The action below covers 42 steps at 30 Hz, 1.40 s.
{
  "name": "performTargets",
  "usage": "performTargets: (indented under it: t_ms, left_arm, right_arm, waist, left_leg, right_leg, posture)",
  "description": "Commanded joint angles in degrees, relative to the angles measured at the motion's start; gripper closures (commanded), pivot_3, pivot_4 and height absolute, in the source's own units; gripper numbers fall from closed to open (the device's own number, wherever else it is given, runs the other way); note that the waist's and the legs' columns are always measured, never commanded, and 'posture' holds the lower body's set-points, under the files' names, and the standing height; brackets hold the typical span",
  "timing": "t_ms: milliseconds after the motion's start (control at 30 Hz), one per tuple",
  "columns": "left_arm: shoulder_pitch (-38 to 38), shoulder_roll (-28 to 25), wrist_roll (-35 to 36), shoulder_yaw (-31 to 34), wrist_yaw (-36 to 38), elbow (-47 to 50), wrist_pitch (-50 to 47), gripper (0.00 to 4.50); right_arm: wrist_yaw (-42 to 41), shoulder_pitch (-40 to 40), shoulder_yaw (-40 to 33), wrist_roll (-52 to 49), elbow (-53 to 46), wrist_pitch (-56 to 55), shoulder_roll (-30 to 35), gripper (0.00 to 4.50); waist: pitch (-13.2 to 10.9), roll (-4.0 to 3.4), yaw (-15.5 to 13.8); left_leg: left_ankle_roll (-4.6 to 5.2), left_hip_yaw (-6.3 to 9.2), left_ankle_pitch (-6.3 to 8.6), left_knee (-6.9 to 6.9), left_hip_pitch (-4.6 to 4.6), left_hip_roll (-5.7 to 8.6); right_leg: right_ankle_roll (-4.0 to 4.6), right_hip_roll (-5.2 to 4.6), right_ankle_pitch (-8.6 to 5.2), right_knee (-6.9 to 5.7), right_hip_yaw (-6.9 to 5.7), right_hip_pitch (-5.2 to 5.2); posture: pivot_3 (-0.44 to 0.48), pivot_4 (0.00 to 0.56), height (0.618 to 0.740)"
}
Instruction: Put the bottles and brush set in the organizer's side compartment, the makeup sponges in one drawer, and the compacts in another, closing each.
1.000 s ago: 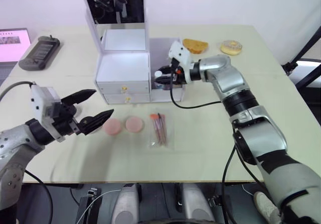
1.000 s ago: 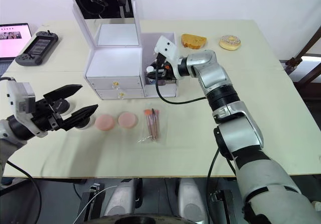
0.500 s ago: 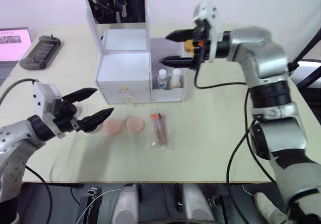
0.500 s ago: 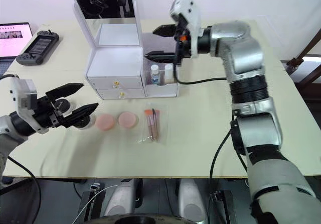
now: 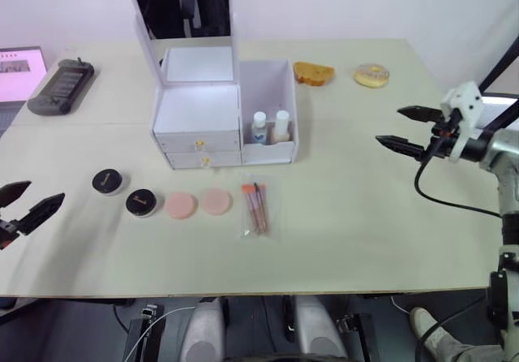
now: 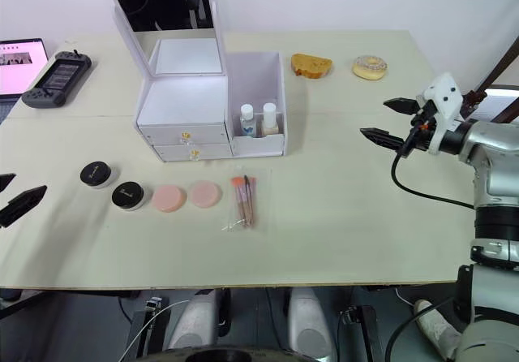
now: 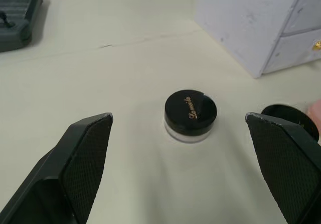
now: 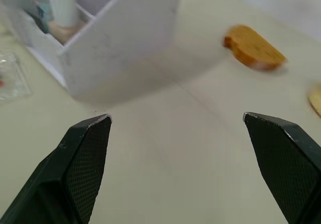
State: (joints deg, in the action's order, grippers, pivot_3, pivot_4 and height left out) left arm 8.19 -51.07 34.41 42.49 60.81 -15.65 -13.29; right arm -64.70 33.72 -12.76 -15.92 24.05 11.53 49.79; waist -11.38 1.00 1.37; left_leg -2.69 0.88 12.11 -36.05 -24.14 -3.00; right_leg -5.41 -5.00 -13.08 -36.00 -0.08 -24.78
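The white organizer [image 5: 199, 110] stands mid-table with its mirror lid up and both drawers shut. Two white-capped bottles [image 5: 269, 127] stand upright in its side compartment [image 5: 272, 86]. In front of the organizer lie two black compacts [image 5: 107, 181] [image 5: 141, 202], two peach makeup sponges [image 5: 181, 205] [image 5: 216, 201] and the brush set [image 5: 255, 208] in a row. My left gripper [image 5: 34, 195] is open at the table's left edge, pointing at the near compact [image 7: 190, 112]. Far right of the organizer, my right gripper [image 5: 391, 127] hangs open and empty.
A dark game console [image 5: 61, 86] and a laptop [image 5: 20, 62] lie at the far left. A piece of bread [image 5: 315, 73] and a doughnut-like round [image 5: 372, 75] sit at the back right. Bare table stretches between the organizer and my right gripper.
My right gripper has pulled away from the side compartment to the table's right side. My left arm has drawn back to the left edge, uncovering the two compacts.
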Motion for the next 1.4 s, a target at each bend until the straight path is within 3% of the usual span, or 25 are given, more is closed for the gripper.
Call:
performTargets:
  t_ms: [33, 200, 367, 600, 667, 767, 867, 967, 1000, 1067, 1233, 1333, 1400]
  left_arm:
    - [-0.4, -2.5, -1.2, 3.4, 0.9, -6.4, 3.2, 0.0]
    - [-2.2, -3.9, -2.9, 3.1, 0.6, -11.9, 6.6, 0.0]
    - [-2.7, -3.2, -2.6, 1.2, -0.4, -7.5, 3.7, 0.0]
    - [0.1, -1.4, 4.8, -2.4, -7.2, 15.8, -17.3, 0.0]
    - [0.5, -2.6, 8.9, -4.5, -10.2, 22.4, -27.8, 0.0]
    - [-0.3, -5.3, 18.6, -7.2, -11.6, 31.0, -42.5, 0.91]
    - [-2.7, -5.9, 26.1, -9.6, -13.7, 36.9, -50.6, 2.51]
    - [-7.5, -3.6, 29.6, -15.8, -17.7, 42.1, -53.4, 4.23]
    - [-9.6, -2.0, 31.4, -17.8, -20.0, 43.1, -54.4, 4.45]
    - [-13.8, 1.6, 38.6, -21.0, -25.4, 42.5, -57.8, 4.45]
    - [-20.5, 8.5, 45.1, -27.6, -34.2, 42.0, -59.6, 4.45]
    - [-22.7, 11.9, 43.2, -31.2, -37.7, 41.8, -58.3, 4.45]
    - [-24.1, 13.5, 38.1, -34.7, -40.7, 41.0, -57.5, 4.45]
  right_arm:
    - [1.2, -3.6, -3.2, 0.5, 2.4, -5.8, 1.9, 0.05]
    - [2.6, -4.8, -2.7, 0.8, 2.4, -6.1, 2.4, 0.05]
    - [1.6, -3.6, -1.0, 0.4, -1.1, -3.8, 2.6, 0.05]
    - [-1.3, -0.9, 4.0, -4.1, -18.7, 11.3, 3.1, 0.05]
    - [-2.4, -0.5, 5.4, -6.3, -23.7, 15.0, 2.9, 0.05]
    - [-3.6, -0.7, 7.7, -9.2, -30.6, 19.4, 2.3, 0.0]
    - [-3.7, -1.6, 9.7, -10.5, -35.2, 21.5, 1.8, 0.0]
    - [-2.7, -2.2, 12.2, -12.2, -39.5, 25.5, 0.7, 0.0]
    - [-2.1, -2.3, 12.7, -13.1, -40.8, 27.3, 0.3, 0.0]
    - [0.6, -2.6, 12.6, -16.6, -43.1, 34.4, -0.7, 0.0]
    - [3.3, -3.2, 14.4, -21.9, -47.8, 47.6, 1.1, 0.0]
    - [6.0, -3.2, 12.3, -25.9, -49.1, 52.1, -0.9, 0.0]
    - [10.4, -1.8, 11.3, -29.0, -48.1, 61.7, -2.9, 0.0]
  waist:
    - [0.0, 0.02, 0.0]
    - [0.0, -0.01, 0.1]
    - [0.0, -0.01, 0.1]
    - [0.0, -0.02, -0.2]
    - [0.0, -0.01, -0.3]
    - [0.0, 0.01, -0.4]
    - [0.0, 0.01, -0.4]
    - [0.0, 0.02, -0.6]
    - [0.0, 0.01, -0.6]
    - [0.0, 0.04, -0.6]
    - [0.0, 0.07, -0.7]
    - [0.0, 0.1, -0.6]
    - [0.1, 0.13, -0.6]
  left_leg:
    - [0.0, 0.0, 0.0, 0.0, 0.06, -0.02]
    - [-0.01, -0.08, 0.01, -0.01, 0.11, -0.03]
    - [-0.01, -0.14, 0.0, 0.05, 0.1, -0.07]
    - [-0.01, -0.17, 0.0, 0.02, 0.09, -0.09]
    - [-0.01, -0.17, 0.01, 0.03, 0.09, -0.1]
    - [-0.01, -0.17, 0.01, 0.04, 0.07, -0.1]
    - [-0.01, -0.17, 0.01, 0.0, 0.06, -0.09]
    - [-0.01, -0.15, 0.0, -0.05, 0.06, -0.08]
    - [0.0, -0.15, 0.0, -0.05, 0.07, -0.08]
    - [0.0, -0.14, 0.0, -0.09, 0.08, -0.08]
    - [0.02, -0.04, -0.01, -0.18, 0.08, -0.06]
    - [0.02, -0.03, -0.01, -0.22, 0.11, -0.04]
    - [0.02, 0.02, -0.01, -0.23, 0.13, -0.04]
  right_leg:
    - [-0.01, 0.0, 0.0, -0.01, 0.0, 0.02]
    - [-0.01, -0.07, 0.0, -0.03, 0.01, -0.01]
    - [0.07, -0.05, 0.04, -0.04, 0.02, -0.02]
    - [0.05, -0.05, 0.04, -0.07, 0.05, -0.03]
    - [0.04, -0.05, 0.03, -0.06, 0.05, -0.03]
    - [0.02, -0.04, 0.02, -0.06, 0.05, -0.04]
    - [0.02, -0.05, 0.01, -0.05, 0.06, -0.04]
    - [0.02, -0.04, 0.02, -0.07, 0.05, -0.02]
    - [0.02, -0.03, 0.02, -0.07, 0.05, -0.01]
    - [0.02, -0.02, 0.03, -0.09, 0.06, 0.03]
    - [0.0, 0.01, 0.04, -0.11, 0.06, 0.13]
    - [0.01, 0.02, 0.04, -0.11, 0.06, 0.16]
    - [0.02, 0.06, 0.05, -0.11, 0.06, 0.18]
  posture:
    - [0.0, 0.15, 0.74]
    - [0.0, 0.15, 0.74]
    - [0.0, 0.15, 0.74]
    - [0.0, 0.15, 0.74]
    - [0.0, 0.15, 0.74]
    - [0.0, 0.15, 0.74]
    - [0.0, 0.15, 0.74]
    - [0.0, 0.15, 0.74]
    - [0.0, 0.15, 0.74]
    - [0.0, 0.15, 0.74]
    - [0.0, 0.15, 0.74]
    - [0.0, 0.15, 0.74]
    - [0.0, 0.15, 0.74]
